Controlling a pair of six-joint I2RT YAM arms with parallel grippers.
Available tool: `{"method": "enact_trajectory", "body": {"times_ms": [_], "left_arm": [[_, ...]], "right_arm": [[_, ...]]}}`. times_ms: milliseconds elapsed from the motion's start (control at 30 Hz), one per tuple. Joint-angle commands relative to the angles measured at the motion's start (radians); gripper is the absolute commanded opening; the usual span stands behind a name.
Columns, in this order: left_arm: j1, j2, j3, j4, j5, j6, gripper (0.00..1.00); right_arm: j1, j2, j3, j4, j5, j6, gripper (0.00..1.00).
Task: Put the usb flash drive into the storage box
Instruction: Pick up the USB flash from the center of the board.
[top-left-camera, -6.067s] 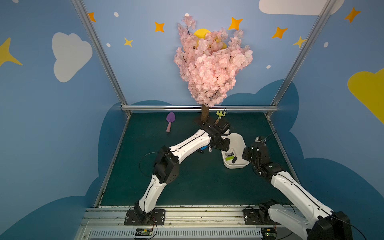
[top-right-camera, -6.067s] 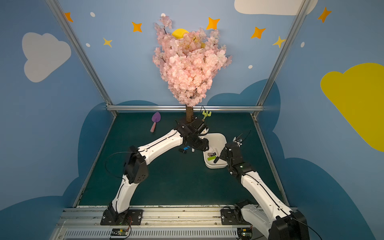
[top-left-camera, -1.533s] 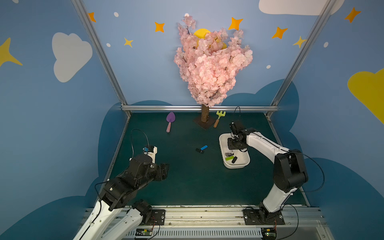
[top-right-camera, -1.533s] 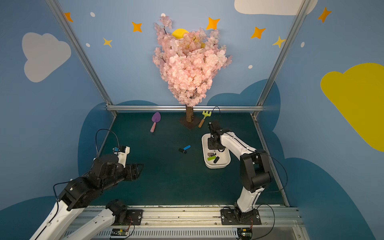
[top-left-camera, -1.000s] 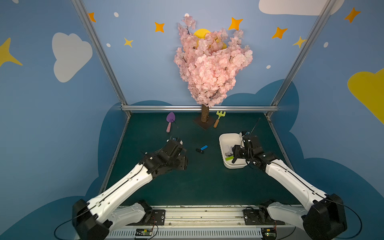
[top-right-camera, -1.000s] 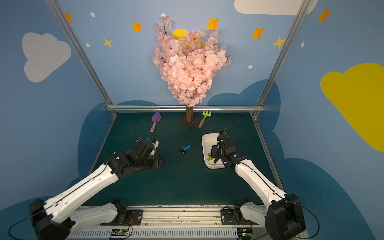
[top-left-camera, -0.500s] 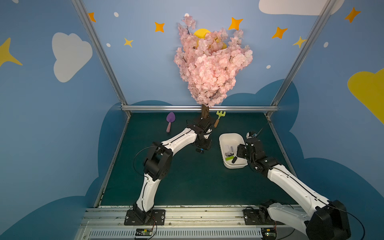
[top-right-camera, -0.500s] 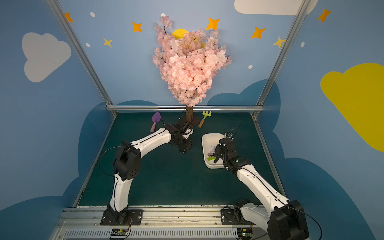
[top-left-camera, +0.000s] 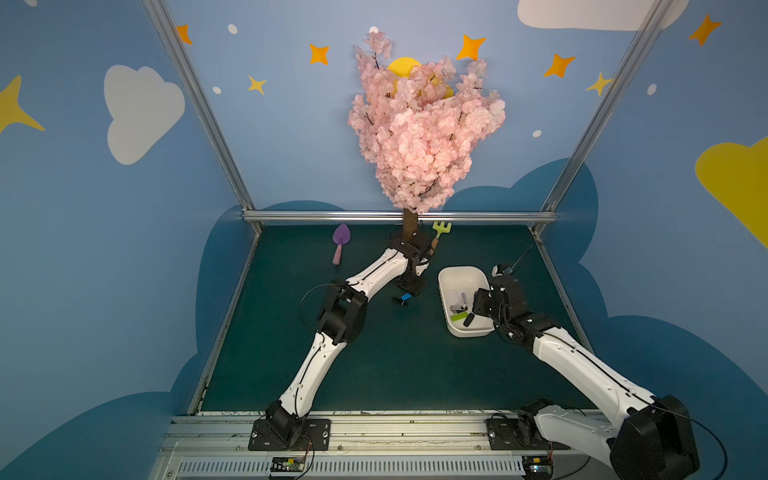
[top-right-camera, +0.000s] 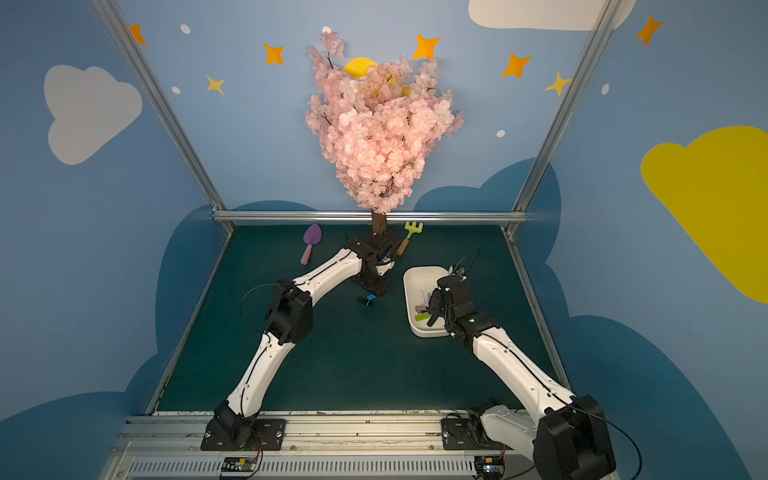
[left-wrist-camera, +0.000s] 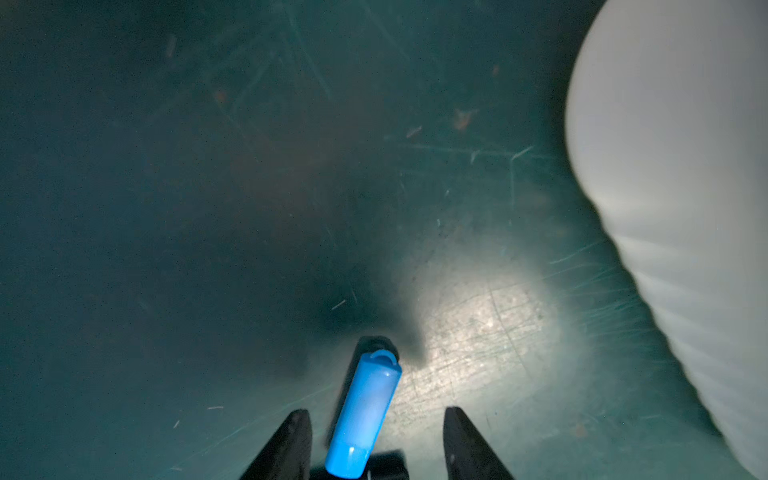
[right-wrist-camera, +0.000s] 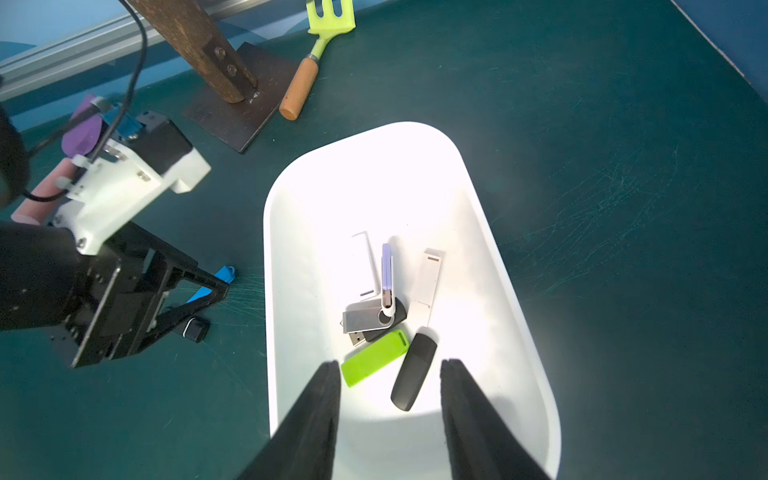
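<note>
Blue usb flash drive (left-wrist-camera: 363, 411) lies on the green counter (left-wrist-camera: 166, 208) near the white storage box (right-wrist-camera: 291, 199), between the parted, empty jaws of the left hand (left-wrist-camera: 376, 411). Lying askew to them, it may swivel out on closing. Right hand (right-wrist-camera: 390, 362) hangs parted and empty over the box.

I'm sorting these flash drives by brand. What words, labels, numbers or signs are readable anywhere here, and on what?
No text is readable anywhere.
White flash drive: small tan mark near one end, too small to read.
Green flash drive, black flash drive, blue flash drive: no print visible.
Storage box: no label on what shows.
</note>
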Motion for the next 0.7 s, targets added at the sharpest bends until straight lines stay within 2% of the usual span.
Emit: {"method": "enact_trajectory", "body": {"times_ms": [0, 200, 367, 467, 600, 667], "left_arm": [[0.005, 0.023, 0.035, -0.065, 0.003, 0.025, 0.54], [0.013, 0.047, 0.022, -0.068, 0.002, 0.019, 0.50], [0.018, 0.034, -0.024, -0.066, 0.000, 0.009, 0.35], [0.017, 0.027, -0.054, -0.057, -0.035, 0.010, 0.31], [0.013, 0.021, -0.072, -0.040, -0.070, 0.001, 0.22], [0.011, 0.015, -0.073, -0.025, -0.090, -0.015, 0.13]], "right_arm": [[-0.002, 0.021, 0.024, -0.005, 0.011, 0.011, 0.44], [-0.002, 0.033, 0.032, -0.016, 0.015, 0.011, 0.44], [-0.002, 0.034, 0.033, -0.016, 0.014, 0.010, 0.44], [-0.002, 0.037, 0.032, -0.013, 0.004, 0.009, 0.44], [-0.002, 0.045, 0.037, -0.016, -0.004, 0.007, 0.44], [-0.002, 0.046, 0.038, -0.016, -0.003, 0.006, 0.43]]}}
